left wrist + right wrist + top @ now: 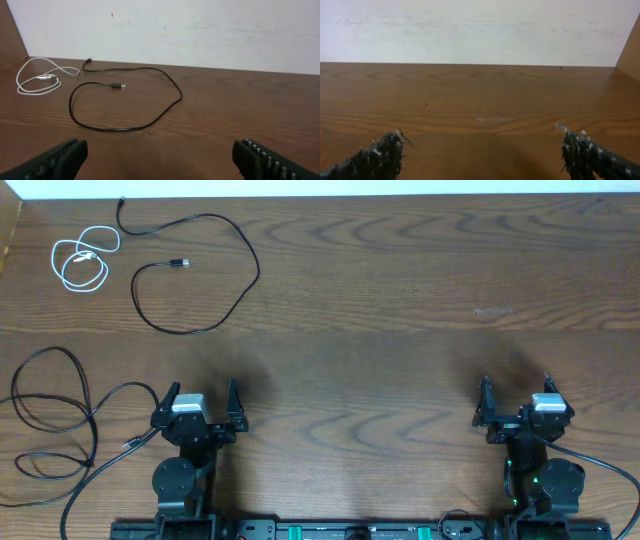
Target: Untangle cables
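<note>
i have the left gripper [202, 390] and right gripper [516, 383] both spread wide, holding nothing. the white cable [83, 260] and one black cable [195, 275] lie far left, and the second black cable [55, 410] loops near left.

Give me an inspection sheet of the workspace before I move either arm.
Surface: wooden table, with one faint pale scuff.
Job's things: white cable coiled at the far left. Black cable in an open loop beside it, apparently not touching it. Second black cable at the left edge, its loops crossing each other.
Clutter: nothing seen.
Grippers: left gripper and right gripper both open and empty, near the front edge.
Cables: arm wire runs rightward from the right arm.
Surroundings: white wall behind the table.
</note>
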